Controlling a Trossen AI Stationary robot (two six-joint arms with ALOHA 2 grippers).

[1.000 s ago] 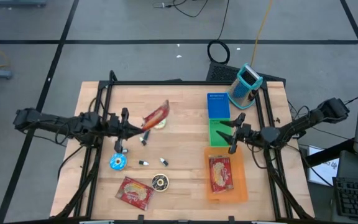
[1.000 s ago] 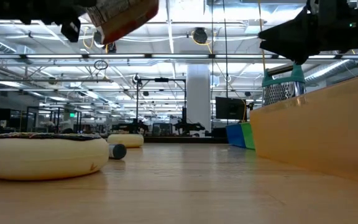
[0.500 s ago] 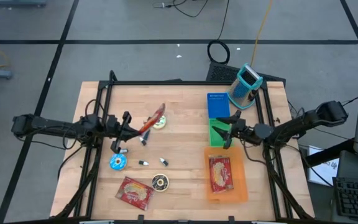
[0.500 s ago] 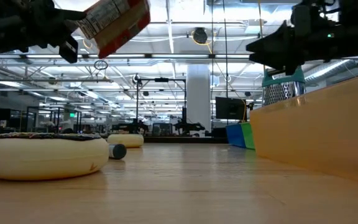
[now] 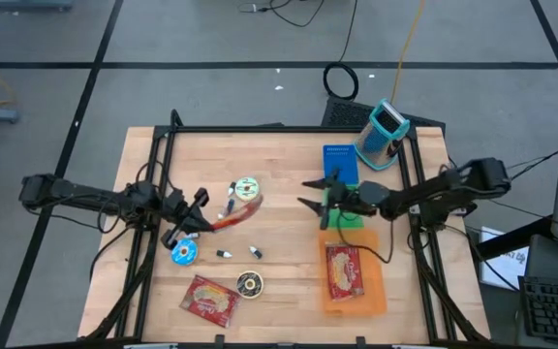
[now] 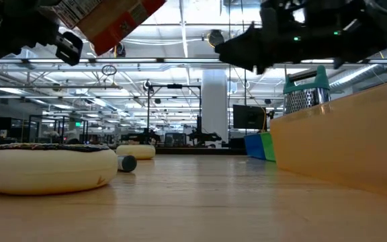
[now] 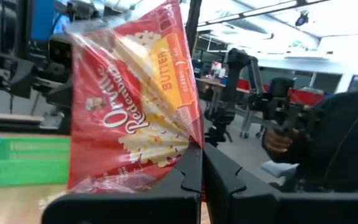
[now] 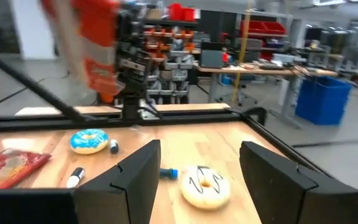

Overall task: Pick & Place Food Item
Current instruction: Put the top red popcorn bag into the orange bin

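Left gripper (image 5: pixel 195 215) pinches popcorn bag (image 5: pixel 232 217) aloft
Bag's long axis points toward part-open right gripper (image 5: pixel 310 192), well apart

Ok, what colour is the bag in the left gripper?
Red with a yellow band, the popcorn bag; clearest in the left wrist view.

Left gripper (image 5: pixel 204 221) has carried the popcorn bag (image 5: pixel 232 215) down-frame toward table centre. Right gripper (image 5: pixel 310 192) has moved left from beside the green bin (image 5: pixel 349 215), fingers spread.
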